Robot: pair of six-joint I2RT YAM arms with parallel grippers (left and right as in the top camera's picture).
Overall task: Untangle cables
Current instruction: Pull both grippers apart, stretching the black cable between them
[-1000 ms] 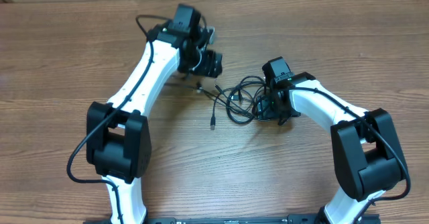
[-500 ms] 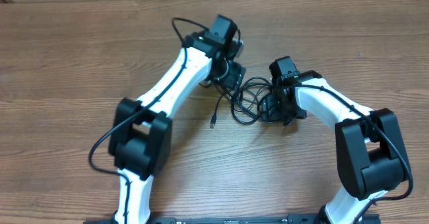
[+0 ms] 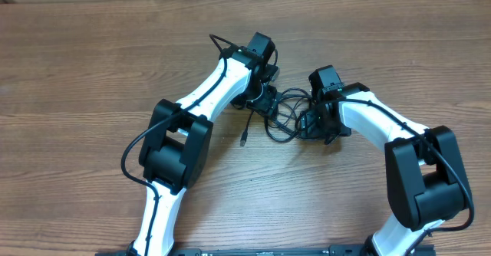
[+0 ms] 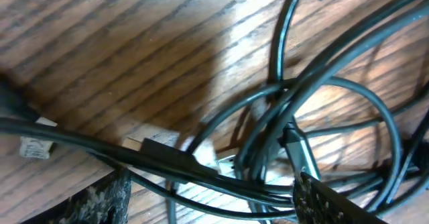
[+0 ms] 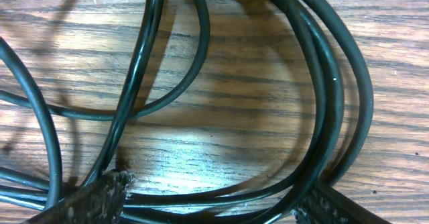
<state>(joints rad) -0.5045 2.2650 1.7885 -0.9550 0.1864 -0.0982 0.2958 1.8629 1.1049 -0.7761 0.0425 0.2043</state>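
Mid-frame, thin black silvery-plugged cables [image 3: 282, 118] knotted on wooden desk [image 3: 92, 64]; left pincer [image 4: 214, 197] wide, straddling crossing strands; right pincer [image 5: 214, 198] wide over loops; likely readying opposed pulls.

No legible txt, labels, nos. or signs in any view.

Seen from overhead, the thin black cables with silvery plug ends [image 3: 281, 118] slip out of sight on the left and right beneath the white-and-black robot arms [image 3: 222, 83] — fingertips unseen. In the wrist views, the left gripper [image 4: 211, 207] and right gripper [image 5: 211, 207] show only cropped, textured finger stubs — cable loops run off most edges.
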